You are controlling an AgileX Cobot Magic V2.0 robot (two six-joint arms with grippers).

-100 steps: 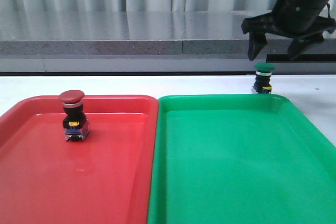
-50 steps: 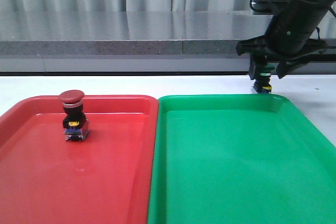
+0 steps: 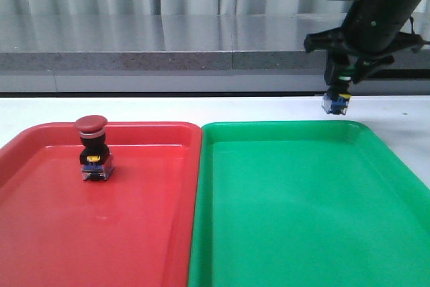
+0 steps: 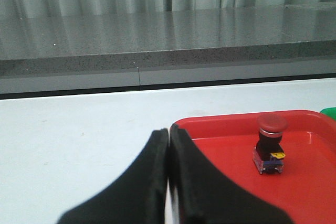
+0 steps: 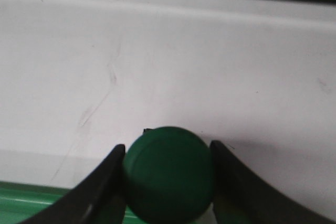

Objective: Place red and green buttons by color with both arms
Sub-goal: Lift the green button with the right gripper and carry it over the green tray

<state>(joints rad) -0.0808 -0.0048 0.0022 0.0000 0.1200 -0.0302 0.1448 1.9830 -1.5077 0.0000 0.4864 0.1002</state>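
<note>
The red button stands upright in the red tray, toward its far left; it also shows in the left wrist view. My right gripper is shut on the green button, whose yellow-blue base hangs below the fingers, lifted just off the white table beyond the green tray's far right rim. In the right wrist view the green cap fills the space between the two fingers. My left gripper is shut and empty, at the red tray's outer corner.
The red and green trays lie side by side on the white table. A grey stone ledge with curtains behind it runs along the back. White table surface lies beyond the trays.
My right gripper came down over the green button, closed on it and has lifted it slightly off the table. The red button has not moved.
</note>
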